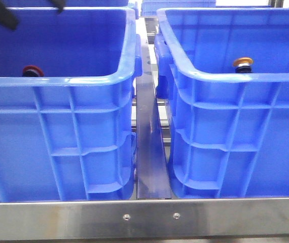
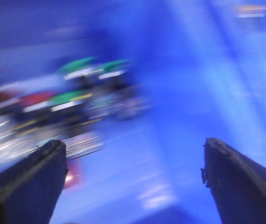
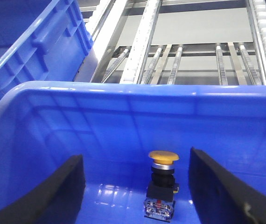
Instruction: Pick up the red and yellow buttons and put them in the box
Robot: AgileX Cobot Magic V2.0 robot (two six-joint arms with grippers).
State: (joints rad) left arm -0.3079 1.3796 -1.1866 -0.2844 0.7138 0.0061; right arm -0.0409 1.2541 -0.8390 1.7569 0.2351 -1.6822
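Two alike blue crates stand side by side. The red button [image 1: 32, 71] sits in the left crate [image 1: 58, 81], just behind its near wall. The yellow button [image 1: 243, 63] stands in the right crate [image 1: 236, 77]. In the right wrist view the yellow button [image 3: 162, 182] stands upright on the crate floor, a little ahead of my open, empty right gripper [image 3: 135, 156]. My left gripper [image 2: 133, 149] is open and empty above the left crate. That view is blurred. It shows several buttons [image 2: 77, 100] with green and red caps and a red patch [image 2: 73, 175] by one finger.
A steel rail [image 1: 149, 147] runs between the crates, and a metal frame bar [image 1: 144, 217] crosses the front. Dark parts of my left arm [image 1: 1, 18] show at the top left. Roller rails [image 3: 193, 60] lie beyond the right crate.
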